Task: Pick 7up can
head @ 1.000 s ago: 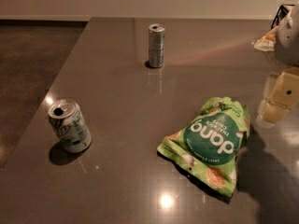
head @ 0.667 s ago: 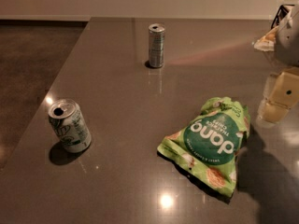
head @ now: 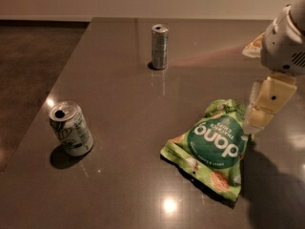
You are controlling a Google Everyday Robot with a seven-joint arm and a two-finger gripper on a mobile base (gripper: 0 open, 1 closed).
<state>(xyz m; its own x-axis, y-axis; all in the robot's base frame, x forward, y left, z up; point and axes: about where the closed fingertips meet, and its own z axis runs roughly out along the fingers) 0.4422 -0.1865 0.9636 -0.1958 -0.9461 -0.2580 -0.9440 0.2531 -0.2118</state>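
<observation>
Gripper (head: 259,112) hangs at the right edge of the scene, pointing down just beside the right side of the green chip bag (head: 212,149); it is spread wide open. The 7up can (head: 71,129) stands at the near left of the dark surface (head: 119,85), well apart from the gripper. A slim silver can (head: 159,46) stands far back, near the middle.

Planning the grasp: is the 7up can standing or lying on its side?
Standing: the 7up can has its silver top facing up, base on the table. The gripper hangs far right, beside the chip bag.
</observation>
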